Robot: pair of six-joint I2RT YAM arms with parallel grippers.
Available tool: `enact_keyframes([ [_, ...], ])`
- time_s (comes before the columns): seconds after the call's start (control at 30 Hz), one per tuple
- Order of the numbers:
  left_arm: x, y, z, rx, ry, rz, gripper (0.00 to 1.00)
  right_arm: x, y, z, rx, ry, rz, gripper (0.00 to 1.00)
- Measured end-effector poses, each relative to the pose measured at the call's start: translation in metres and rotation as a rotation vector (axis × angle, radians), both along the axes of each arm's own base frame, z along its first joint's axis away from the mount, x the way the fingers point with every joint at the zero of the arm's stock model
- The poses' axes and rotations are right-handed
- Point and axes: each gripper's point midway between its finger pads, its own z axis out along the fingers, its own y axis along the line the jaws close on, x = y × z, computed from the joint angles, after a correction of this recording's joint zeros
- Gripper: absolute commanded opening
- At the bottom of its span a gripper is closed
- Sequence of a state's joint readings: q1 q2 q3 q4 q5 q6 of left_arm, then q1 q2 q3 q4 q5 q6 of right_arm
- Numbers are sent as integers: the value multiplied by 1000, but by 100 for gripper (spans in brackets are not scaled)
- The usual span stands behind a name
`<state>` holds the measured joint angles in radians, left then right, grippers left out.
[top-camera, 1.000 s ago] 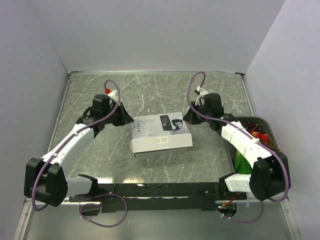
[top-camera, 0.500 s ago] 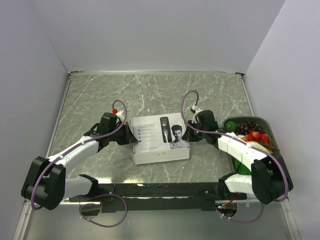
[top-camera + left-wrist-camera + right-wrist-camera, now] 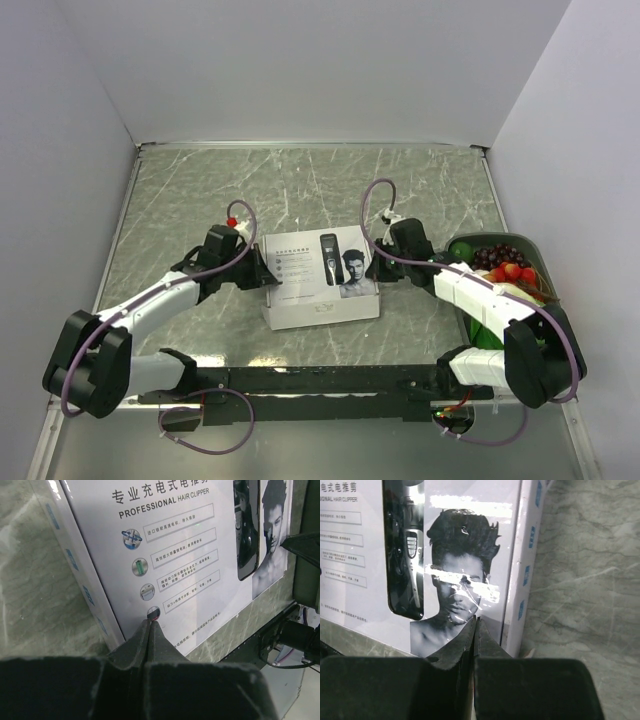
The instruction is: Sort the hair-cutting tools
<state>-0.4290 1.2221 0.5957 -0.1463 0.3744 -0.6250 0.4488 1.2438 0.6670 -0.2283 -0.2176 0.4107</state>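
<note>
The hair-cutting tools, unseen, are likely inside the closed white box (image 3: 320,278) mid-table, whose long axis, parallel to the near edge, runs from the left gripper (image 3: 151,625) to the right gripper (image 3: 476,622), both pinched together empty on its lid ends.

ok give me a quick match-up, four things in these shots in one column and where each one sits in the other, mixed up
Things:
1. left gripper
2. right gripper
3. white box
4. green bin

Places or states:
a. far right of the table, with red fruit inside
b. shut, tips at the box edge beside the printed face
c. middle of the table, between the two grippers
d. shut, tips on the box lid by the printed text

Pairs: 1-d, 2-b, 3-c, 4-a
</note>
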Motion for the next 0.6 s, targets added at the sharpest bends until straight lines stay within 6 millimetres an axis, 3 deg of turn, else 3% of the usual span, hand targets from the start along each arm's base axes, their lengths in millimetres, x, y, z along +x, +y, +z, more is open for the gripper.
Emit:
enact_keyframes([
  [0.17,4,5,13,23,-7,34,1,2,-12,7,-58,-7,-39,0],
  [0.4,2,22,58,2,-91,162,1,3,-38,26,-124,-66,-162,0],
  [0.5,-4,32,65,1,-83,228,1,2,-49,27,-143,-78,-220,0],
  [0.6,-12,43,60,17,-54,290,1,-5,-60,15,-183,-43,-266,0],
])
